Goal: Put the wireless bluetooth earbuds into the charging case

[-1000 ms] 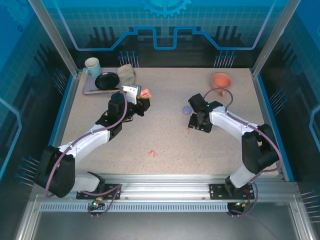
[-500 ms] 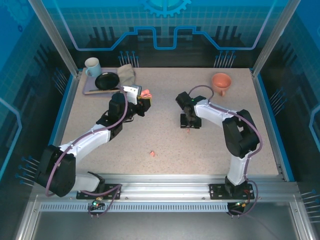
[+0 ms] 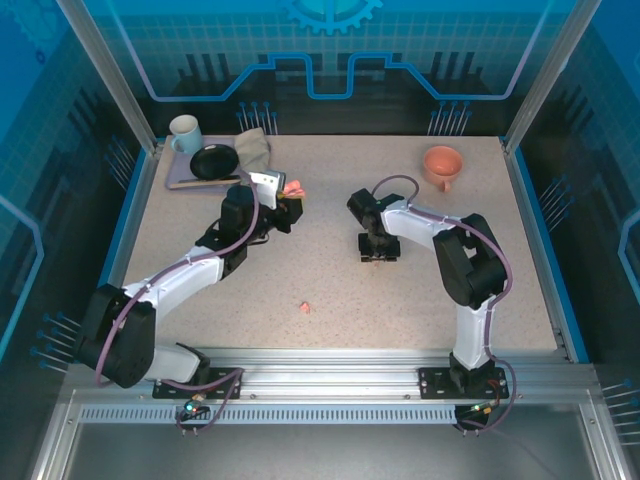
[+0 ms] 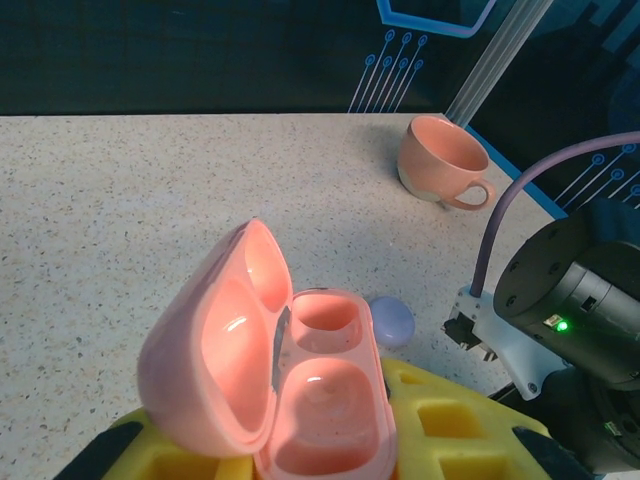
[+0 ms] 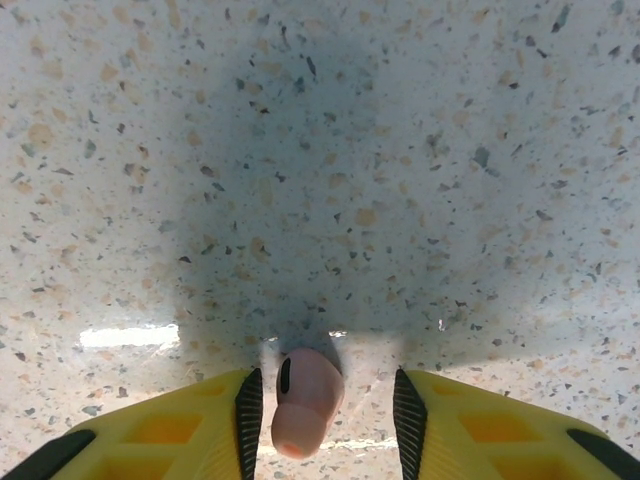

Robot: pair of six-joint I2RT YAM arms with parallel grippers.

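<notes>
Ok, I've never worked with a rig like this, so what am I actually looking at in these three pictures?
Two robot arms share a table. The overhead picture looks down from behind them; the other two come from cameras on each wrist. The left jaws are shut on an open pink charging case, both wells empty. The right jaws stand open around a pink earbud on the table, not yet pinching it. Another pink earbud lies loose nearer the bases. A pink cup and a tray of dishes sit at the far edge.

The lower edge cuts off the pink charging case [image 4: 330, 400], which hides part of a lilac object [image 4: 393, 320]; from above, the loose earbud [image 3: 304, 308] shows no detail.
</notes>
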